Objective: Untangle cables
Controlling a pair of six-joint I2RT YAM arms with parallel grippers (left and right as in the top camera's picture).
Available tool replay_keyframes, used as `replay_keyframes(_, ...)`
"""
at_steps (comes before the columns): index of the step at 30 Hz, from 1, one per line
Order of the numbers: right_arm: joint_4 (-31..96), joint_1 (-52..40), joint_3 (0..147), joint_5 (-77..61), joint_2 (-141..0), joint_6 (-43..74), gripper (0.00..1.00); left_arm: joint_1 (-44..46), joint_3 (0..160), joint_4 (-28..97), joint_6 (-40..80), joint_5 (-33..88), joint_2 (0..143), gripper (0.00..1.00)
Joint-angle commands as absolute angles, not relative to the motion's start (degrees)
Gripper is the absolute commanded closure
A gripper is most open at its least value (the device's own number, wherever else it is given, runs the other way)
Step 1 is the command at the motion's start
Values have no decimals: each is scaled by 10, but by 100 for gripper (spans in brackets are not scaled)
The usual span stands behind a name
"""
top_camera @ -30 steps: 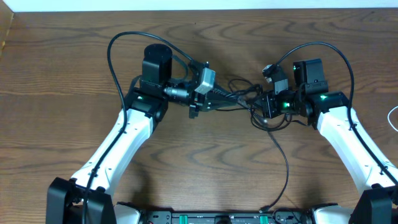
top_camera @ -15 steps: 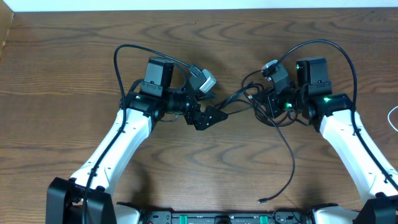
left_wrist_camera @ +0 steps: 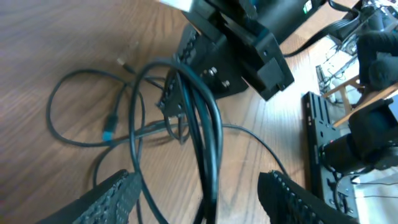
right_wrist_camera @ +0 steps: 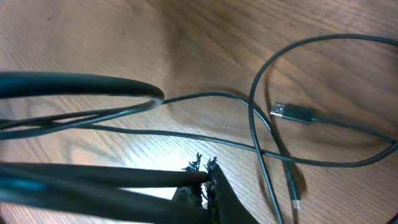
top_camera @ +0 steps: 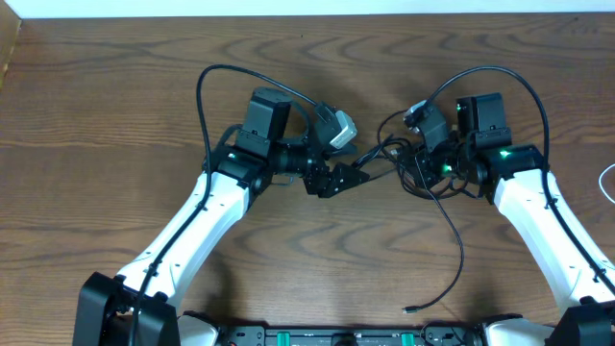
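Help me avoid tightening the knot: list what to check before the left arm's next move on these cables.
1. Right gripper clamped on the cables: ok, it is shut on the bundle.
2. Left gripper open: ok, its fingers stand wide apart.
3. Cable lined up for a grab: ok, a black loop runs between those fingers in the left wrist view.
4. Fingers clear of that loop: cannot tell.
5. Long cable free: ok, it trails loose over the table to its plug.
6. Knot undone: not ok, cords cross one another beside the right gripper.
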State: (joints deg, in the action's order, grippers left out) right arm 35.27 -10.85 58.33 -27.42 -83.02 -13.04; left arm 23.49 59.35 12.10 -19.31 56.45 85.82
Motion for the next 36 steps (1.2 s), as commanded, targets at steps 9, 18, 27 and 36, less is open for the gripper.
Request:
replay_keyframes(9, 362, -110, 583, -291, -833, -138, 99, 236, 596, 84, -186, 502, 857, 34)
replay_keyframes(18, 367, -110, 583, -293, -833, -138, 99, 241, 596, 74, -142, 416, 857, 36)
replay_keyframes(27, 370, -110, 583, -293, -833, -141, 99, 241, 596, -27, -72, 409, 838, 38)
replay_keyframes(36, 371, -110, 583, -293, -833, -144, 99, 241, 596, 102, -89, 259, 839, 37)
